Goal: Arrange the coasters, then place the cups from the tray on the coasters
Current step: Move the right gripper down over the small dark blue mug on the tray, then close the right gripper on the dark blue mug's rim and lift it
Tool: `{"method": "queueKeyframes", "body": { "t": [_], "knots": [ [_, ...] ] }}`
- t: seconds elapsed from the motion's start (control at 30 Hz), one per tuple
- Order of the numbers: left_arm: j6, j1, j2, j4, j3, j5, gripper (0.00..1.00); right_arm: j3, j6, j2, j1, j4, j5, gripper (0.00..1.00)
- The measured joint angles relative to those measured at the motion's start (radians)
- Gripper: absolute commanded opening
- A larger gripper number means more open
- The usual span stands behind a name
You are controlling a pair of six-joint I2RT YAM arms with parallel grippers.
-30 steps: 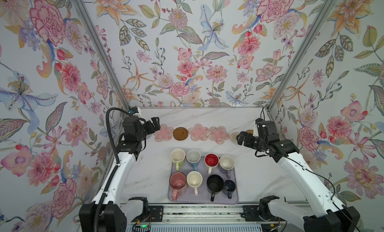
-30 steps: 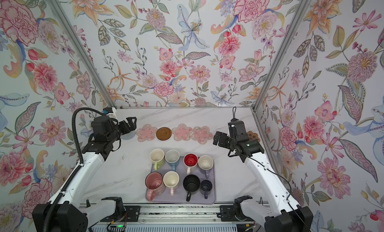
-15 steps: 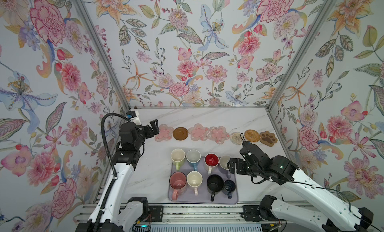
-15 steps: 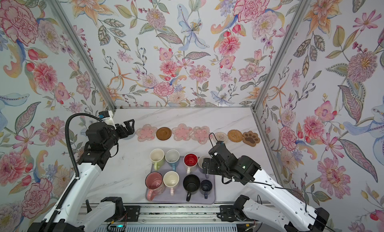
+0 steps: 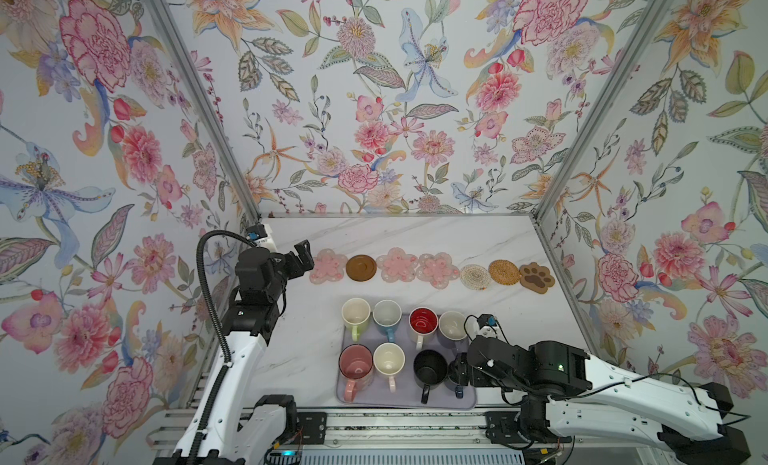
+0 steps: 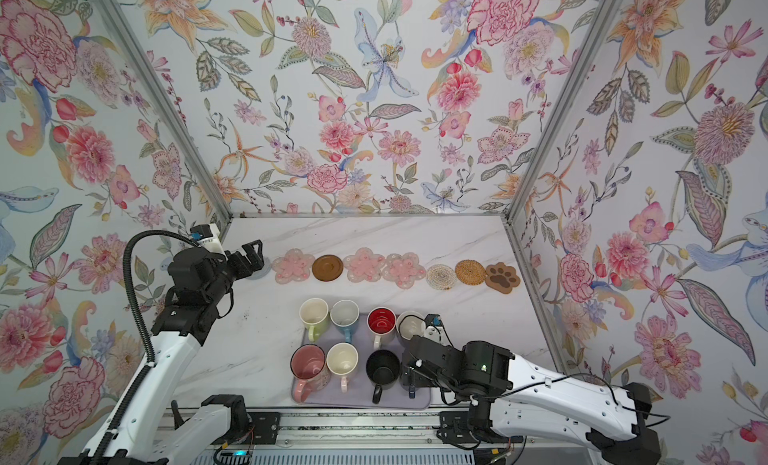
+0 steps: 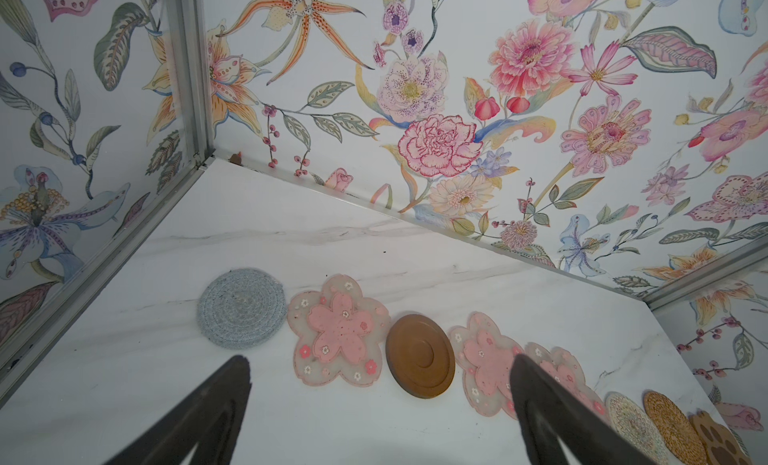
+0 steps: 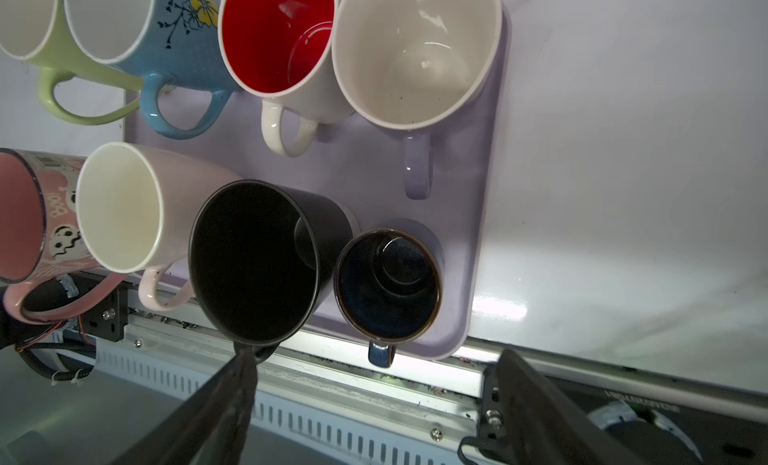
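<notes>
**Right arm leaves coasters (image 5: pixel 397 264) for tray (image 5: pixel 405 402)**

The coasters line the counter (image 5: pixel 415 234) behind, and the cups (image 5: pixel 424 321) sit on the tray. The right hand (image 8: pixel 376 359), spread and empty, has dropped to the small navy cup (image 8: pixel 388 284). The left hand (image 7: pixel 380 359) idles, spread.

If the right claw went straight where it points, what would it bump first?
Likely the small navy cup, between the right claw's open jaws. The black cup has its handle close to one jaw; depth is unclear.
</notes>
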State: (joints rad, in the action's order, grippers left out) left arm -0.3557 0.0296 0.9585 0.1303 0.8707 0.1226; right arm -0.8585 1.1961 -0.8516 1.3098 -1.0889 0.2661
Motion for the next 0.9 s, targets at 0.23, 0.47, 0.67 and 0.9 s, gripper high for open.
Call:
{"method": "queueKeyframes", "body": {
  "t": [0.23,0.47,0.67,0.9],
  "knots": [
    [0.0,0.0,-0.008,0.008,0.0,-0.003,0.99,0.037,0.152,-0.032,0.163,0.0,0.041,0.79],
    [0.0,0.0,-0.024,0.023,0.0,-0.012,0.99,0.088,0.261,-0.063,0.261,0.006,0.065,0.63],
    [0.0,0.0,-0.045,0.025,-0.002,-0.026,0.99,0.118,0.301,-0.116,0.288,0.035,0.068,0.58],
    [0.0,0.0,-0.05,0.026,-0.002,-0.026,0.99,0.137,0.325,-0.148,0.291,0.075,0.088,0.52]
  ]
}}
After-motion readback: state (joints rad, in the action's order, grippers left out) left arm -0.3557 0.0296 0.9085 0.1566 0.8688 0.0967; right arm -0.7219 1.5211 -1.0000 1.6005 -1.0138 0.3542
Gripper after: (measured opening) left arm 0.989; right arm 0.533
